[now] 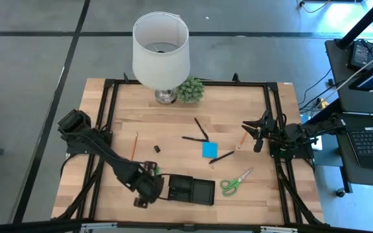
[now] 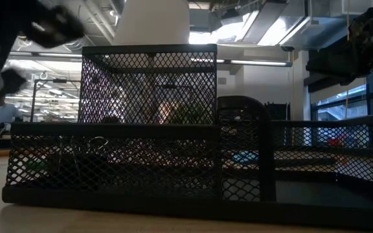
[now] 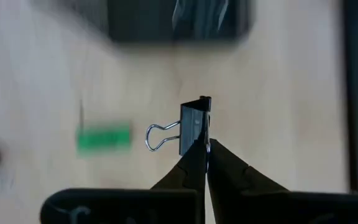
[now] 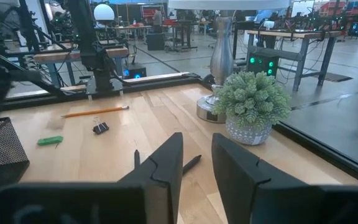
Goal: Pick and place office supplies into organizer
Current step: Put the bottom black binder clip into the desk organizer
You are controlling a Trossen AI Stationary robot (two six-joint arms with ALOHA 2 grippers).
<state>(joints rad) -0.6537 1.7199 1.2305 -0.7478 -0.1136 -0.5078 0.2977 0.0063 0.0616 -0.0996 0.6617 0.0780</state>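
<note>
Left hand (image 3: 202, 149) is pinched shut on a binder clip (image 3: 194, 126) beside the organizer (image 1: 190, 190). Lift clear of the mesh wall (grip's only on an edge), then release inside.

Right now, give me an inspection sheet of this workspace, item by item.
Surface: wooden table inside a black frame.
Job's things: black organizer at the near edge; blue sticky pad, green-handled scissors, black pens, orange pencil, small green piece and a loose black clip lie outside it.
Clutter: white lamp and small green plant at the far edge.
Grippers: left gripper shut on a binder clip beside the organizer; right gripper open, holding nothing, at the right edge.
Cables: some on the floor at right.
Surroundings: laptop desk at right; benches behind.
</note>
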